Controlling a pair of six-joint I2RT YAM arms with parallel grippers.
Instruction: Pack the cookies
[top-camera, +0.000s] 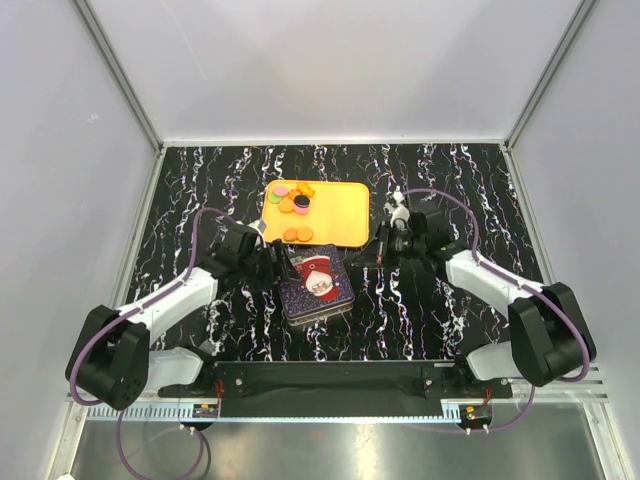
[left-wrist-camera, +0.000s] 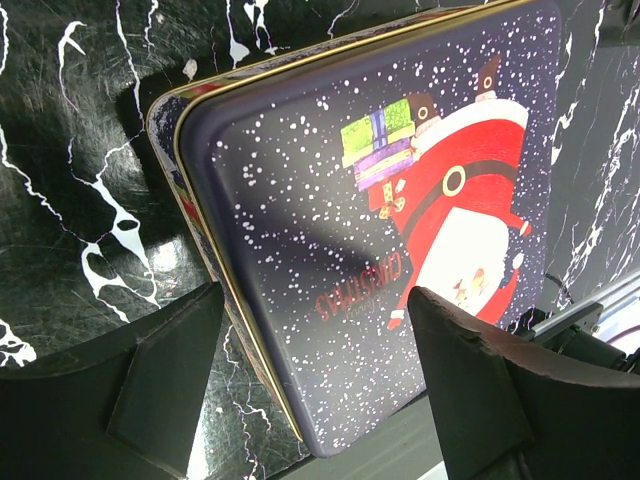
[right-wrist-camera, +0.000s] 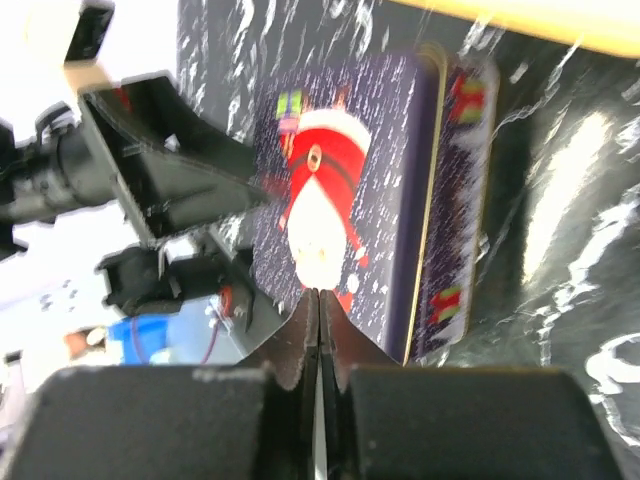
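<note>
1. The small round flat cookies (top-camera: 292, 199), mostly orange with a few black, green and pink ones, lie on the flat rectangular orange tray (top-camera: 340, 215). Most form a cluster at its far left part. Two orange ones lie apart from the cluster at its near edge.
2. The tray rests on the black, white-veined marble-pattern table (top-camera: 200, 190), at the middle of its far half.
3. The rectangular dark blue metal tin with a Santa picture on its lid (top-camera: 316, 287) stands just in front of the tray. Its lid is on. No cookie is visible on or beside the tin.
4. The left gripper (top-camera: 280, 262) is at the tin's left side. In the left wrist view its jaws stand wide apart (left-wrist-camera: 315, 375) and hold nothing. One of its fingers (left-wrist-camera: 170, 370) is over the table just outside the tin (left-wrist-camera: 400, 200); the other is over the lid. Contact with the tin cannot be determined.
5. The right gripper (top-camera: 383, 247) is to the right of the tin and just off the tray's near right corner.
6. In the right wrist view the right gripper's fingertips (right-wrist-camera: 318, 330) are pressed together with nothing between them, pointing toward the tin (right-wrist-camera: 330, 200).
</note>
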